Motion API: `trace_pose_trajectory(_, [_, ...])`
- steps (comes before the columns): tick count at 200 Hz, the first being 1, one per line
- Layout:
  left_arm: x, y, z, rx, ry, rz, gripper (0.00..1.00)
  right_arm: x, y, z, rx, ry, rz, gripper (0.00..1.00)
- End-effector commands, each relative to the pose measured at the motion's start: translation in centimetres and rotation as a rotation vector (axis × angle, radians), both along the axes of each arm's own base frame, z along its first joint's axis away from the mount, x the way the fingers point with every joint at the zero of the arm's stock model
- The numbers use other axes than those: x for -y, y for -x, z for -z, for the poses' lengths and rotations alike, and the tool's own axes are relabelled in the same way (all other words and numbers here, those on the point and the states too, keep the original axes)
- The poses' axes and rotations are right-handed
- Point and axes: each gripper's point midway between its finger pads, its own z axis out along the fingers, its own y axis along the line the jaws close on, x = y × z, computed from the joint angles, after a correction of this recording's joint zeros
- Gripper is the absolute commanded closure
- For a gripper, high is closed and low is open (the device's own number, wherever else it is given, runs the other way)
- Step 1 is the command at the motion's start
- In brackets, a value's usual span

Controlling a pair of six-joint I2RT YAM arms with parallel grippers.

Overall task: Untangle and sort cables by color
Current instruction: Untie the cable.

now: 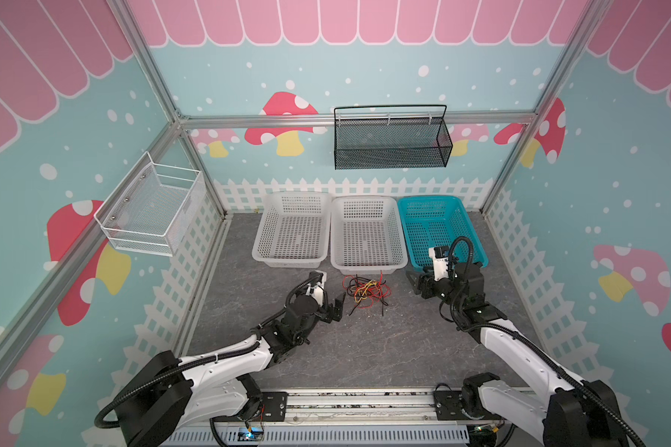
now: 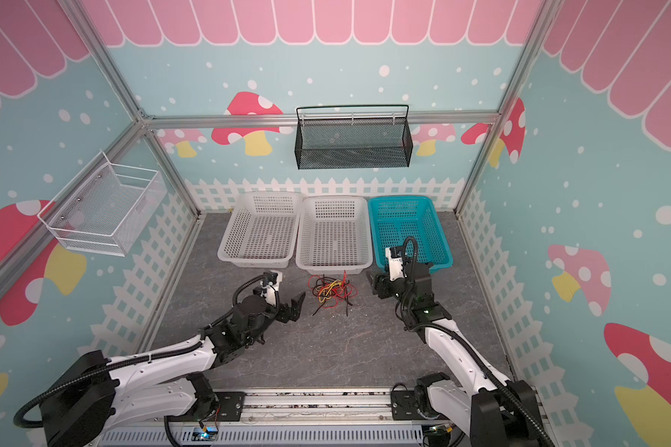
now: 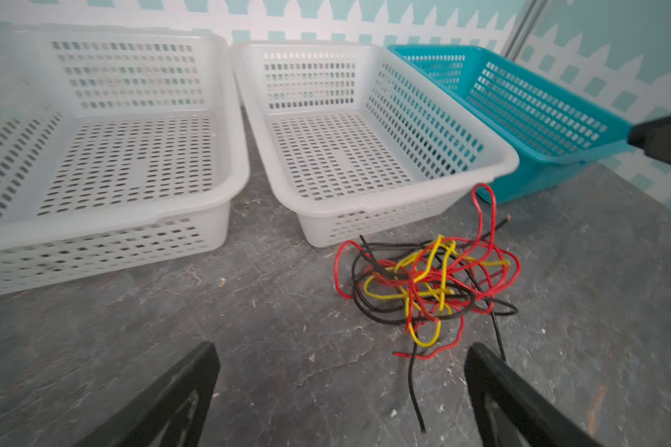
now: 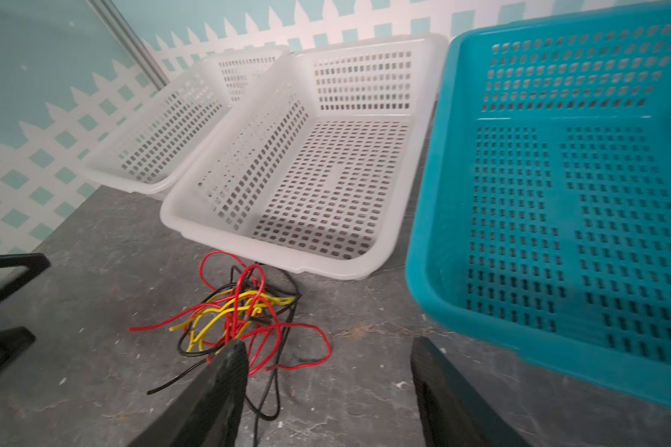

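Observation:
The cables [image 1: 366,292] [image 2: 331,292] lie in one tangled heap of red, black and yellow wires on the grey floor, just in front of the middle white basket [image 1: 369,268]. The heap also shows in the left wrist view as cables [image 3: 427,282] and in the right wrist view as cables [image 4: 241,313]. My left gripper [image 1: 336,309] [image 3: 343,350] is open, just left of the heap, with bare floor and one black wire end between its fingers. My right gripper [image 1: 417,282] [image 4: 328,344] is open to the right of the heap, holding nothing; one finger [image 4: 225,379] overlaps the heap's edge.
Three baskets stand in a row behind the heap: a white basket [image 1: 287,264] at the left, the middle white one, and a teal basket [image 1: 430,198] at the right, beside the right wrist. A black mesh basket [image 1: 392,143] and a white wire basket [image 1: 152,209] hang on the walls.

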Motion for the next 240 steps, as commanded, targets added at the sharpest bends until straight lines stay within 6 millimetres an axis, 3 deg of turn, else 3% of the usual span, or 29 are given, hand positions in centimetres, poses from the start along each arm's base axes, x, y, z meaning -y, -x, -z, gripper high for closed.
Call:
trace_pose_trajectory(1, [1.4,-0.2,-1.3,0.081,0.018,0.030,0.01,-2.0,0.3,-0.7,-0.014,-0.024,-0.047,0.34])
trace_pose_trajectory(36, [3.6,0.2,-0.6,0.092,0.055,0.114,0.01,-4.6,0.3,-0.4,-0.068,-0.017,-0.107,0.44])
trace_pose_trajectory(94, [4.8,-0.3,0.2,0.082,0.052,0.128,0.00,-7.0,-0.8,1.2,-0.165,0.028,-0.118,0.61])
trace_pose_trajectory(148, [3.9,-1.6,0.5,0.011,0.063,0.004,0.00,-8.6,-1.3,3.1,-0.240,0.067,-0.124,0.67])
trace_pose_trajectory(184, [4.0,-1.4,0.9,-0.034,0.032,0.012,0.00,-9.2,-1.5,3.9,-0.265,0.090,-0.121,0.69])
trace_pose_trajectory(240, [2.5,-1.2,0.2,0.033,0.115,-0.040,0.00,-9.4,-1.7,4.9,-0.290,0.117,-0.107,0.73])
